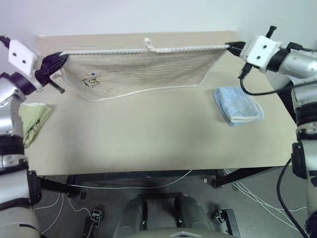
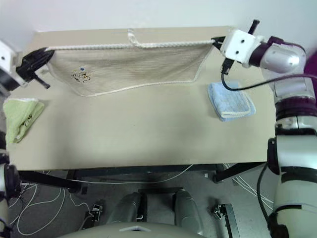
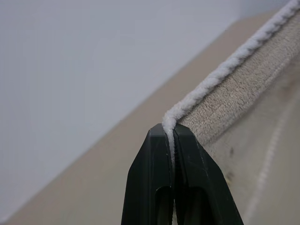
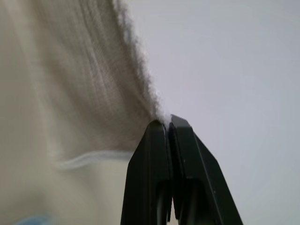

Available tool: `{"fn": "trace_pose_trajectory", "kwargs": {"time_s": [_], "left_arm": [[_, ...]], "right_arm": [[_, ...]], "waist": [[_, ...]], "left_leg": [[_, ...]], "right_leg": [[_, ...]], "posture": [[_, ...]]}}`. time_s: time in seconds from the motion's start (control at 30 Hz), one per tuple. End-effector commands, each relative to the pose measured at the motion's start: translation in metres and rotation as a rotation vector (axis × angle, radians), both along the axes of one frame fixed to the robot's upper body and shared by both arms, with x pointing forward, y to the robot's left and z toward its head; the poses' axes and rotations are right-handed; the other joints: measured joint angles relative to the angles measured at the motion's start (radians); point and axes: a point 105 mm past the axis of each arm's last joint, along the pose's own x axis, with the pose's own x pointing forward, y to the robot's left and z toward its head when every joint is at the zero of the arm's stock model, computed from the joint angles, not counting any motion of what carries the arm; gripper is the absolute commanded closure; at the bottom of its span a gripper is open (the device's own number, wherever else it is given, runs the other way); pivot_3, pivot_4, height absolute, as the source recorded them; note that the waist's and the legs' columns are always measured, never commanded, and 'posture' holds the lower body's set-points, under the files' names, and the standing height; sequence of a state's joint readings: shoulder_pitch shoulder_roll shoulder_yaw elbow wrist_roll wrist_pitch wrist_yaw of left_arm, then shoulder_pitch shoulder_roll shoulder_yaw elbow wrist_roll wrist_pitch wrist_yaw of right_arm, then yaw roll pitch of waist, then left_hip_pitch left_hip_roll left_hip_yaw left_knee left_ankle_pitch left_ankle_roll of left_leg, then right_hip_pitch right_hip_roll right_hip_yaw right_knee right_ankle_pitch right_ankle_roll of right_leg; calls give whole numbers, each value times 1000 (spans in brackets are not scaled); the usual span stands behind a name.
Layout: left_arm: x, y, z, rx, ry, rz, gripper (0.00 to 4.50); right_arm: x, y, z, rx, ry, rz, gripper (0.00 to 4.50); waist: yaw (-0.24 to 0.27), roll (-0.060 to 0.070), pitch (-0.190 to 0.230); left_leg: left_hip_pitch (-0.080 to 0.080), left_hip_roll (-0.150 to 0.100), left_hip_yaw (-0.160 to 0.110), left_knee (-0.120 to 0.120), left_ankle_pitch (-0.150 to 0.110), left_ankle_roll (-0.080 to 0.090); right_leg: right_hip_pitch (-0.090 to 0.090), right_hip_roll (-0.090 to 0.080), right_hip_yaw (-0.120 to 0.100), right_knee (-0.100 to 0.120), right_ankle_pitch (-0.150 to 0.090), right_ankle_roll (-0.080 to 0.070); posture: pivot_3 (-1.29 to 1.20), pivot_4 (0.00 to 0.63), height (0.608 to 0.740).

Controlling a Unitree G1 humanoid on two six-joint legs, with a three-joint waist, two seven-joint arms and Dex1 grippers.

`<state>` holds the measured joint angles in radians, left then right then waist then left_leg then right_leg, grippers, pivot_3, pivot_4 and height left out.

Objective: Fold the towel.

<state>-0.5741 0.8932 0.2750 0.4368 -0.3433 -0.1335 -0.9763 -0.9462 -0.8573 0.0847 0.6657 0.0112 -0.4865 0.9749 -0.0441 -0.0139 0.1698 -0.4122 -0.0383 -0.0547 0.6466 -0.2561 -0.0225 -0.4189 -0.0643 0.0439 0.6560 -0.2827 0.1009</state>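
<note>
1. The towel [image 1: 143, 69] hangs stretched between the two grippers above the far half of the table [image 1: 148, 139], at about 12 o'clock of the tabletop.
2. Its top edge, trimmed with white cord, runs nearly level from one gripper to the other; a small white tag [image 1: 147, 42] stands up near the middle of that edge.
3. The left gripper [image 1: 60, 58] sits at 10 o'clock, its two black fingers pressed together on the towel's top corner; in the left wrist view the white cord [image 3: 220, 75] runs straight out of the shut fingertips.
4. The right gripper [image 1: 232, 47] sits at 2 o'clock, fingers likewise pinched tight on the opposite top corner; the right wrist view shows the cloth fanning away from the tips.
5. The towel's lower edge curves in a shallow arc, hanging close over the tabletop; whether it touches I cannot tell.
6. A small dark embroidered mark [image 1: 92, 80] shows on the cloth near its left lower part.
7. A light-blue folded towel [image 1: 238, 105] lies on the table at 3 o'clock, just below the right corner of the held cloth.
8. A light-green folded towel [image 2: 22, 117] lies at 9 o'clock near the table's left edge.
</note>
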Motion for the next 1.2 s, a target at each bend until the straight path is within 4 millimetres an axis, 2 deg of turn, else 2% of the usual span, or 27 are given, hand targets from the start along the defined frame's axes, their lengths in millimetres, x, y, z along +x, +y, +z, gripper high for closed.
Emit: {"fn": "trace_pose_trajectory", "kwargs": {"time_s": [0.03, 0.13, 0.2, 0.4, 0.53, 0.67, 0.97, 1.07, 1.2], "left_arm": [[-38, -10, 0, -5, 80, -140, 4500], [-68, -15, -31, -22, 304, -220, 4500], [-81, -16, -47, -19, 413, -231, 4500], [-103, -15, -68, -35, 591, -236, 4500], [-111, -16, -78, -37, 644, -237, 4500], [-101, -13, -83, -35, 617, -185, 4500], [-44, 13, -93, 26, 470, 39, 4500], [-23, 16, -97, 44, 424, 87, 4500], [-3, 14, -103, 55, 385, 115, 4500]], "right_arm": [[-31, 1, -10, 4, 127, 87, 4482], [-57, -1, -43, -16, 320, 123, 4482], [-71, -1, -57, -16, 418, 135, 4482], [-101, -4, -78, -38, 628, 153, 4482], [-106, -3, -80, -40, 670, 146, 4482], [-92, 2, -74, -17, 609, 139, 4482], [-35, 8, -68, -6, 467, 62, 4482], [-9, 9, -70, 10, 430, 13, 4482], [13, 8, -77, 21, 409, -43, 4482]], "waist": [[1, 0, 0], [2, 0, 0], [6, 1, 1], [13, 2, 1], [22, 2, 1], [28, 2, 1], [30, 2, 1], [29, 2, 1], [29, 2, 1]], "left_leg": [[0, 0, 0, 0, 0, 0], [-1, 0, 0, 2, 0, 1], [0, 1, 0, 1, 0, 1], [4, 0, -1, 1, -1, 1], [5, 1, -1, 1, -1, 1], [5, 0, 0, 1, -1, 1], [4, 0, 0, 1, -1, 1], [4, 0, 0, 1, -1, 1], [4, -1, 1, 1, -1, 1]], "right_leg": [[0, 0, 0, 0, 0, 0], [-1, -1, 1, 0, 0, 0], [-1, -1, 2, -1, 0, 0], [4, -2, 1, -2, 0, 0], [5, -2, 1, -3, 0, 0], [5, -2, 1, -3, 0, 0], [5, -2, -1, -5, 0, 0], [4, 0, -1, -4, 0, 0], [3, 0, -1, -3, 0, 0]], "posture": [[0, 150, 740], [0, 150, 740], [0, 150, 740], [0, 150, 740], [0, 150, 740], [0, 150, 740], [0, 150, 740], [0, 150, 740], [0, 150, 740]]}}
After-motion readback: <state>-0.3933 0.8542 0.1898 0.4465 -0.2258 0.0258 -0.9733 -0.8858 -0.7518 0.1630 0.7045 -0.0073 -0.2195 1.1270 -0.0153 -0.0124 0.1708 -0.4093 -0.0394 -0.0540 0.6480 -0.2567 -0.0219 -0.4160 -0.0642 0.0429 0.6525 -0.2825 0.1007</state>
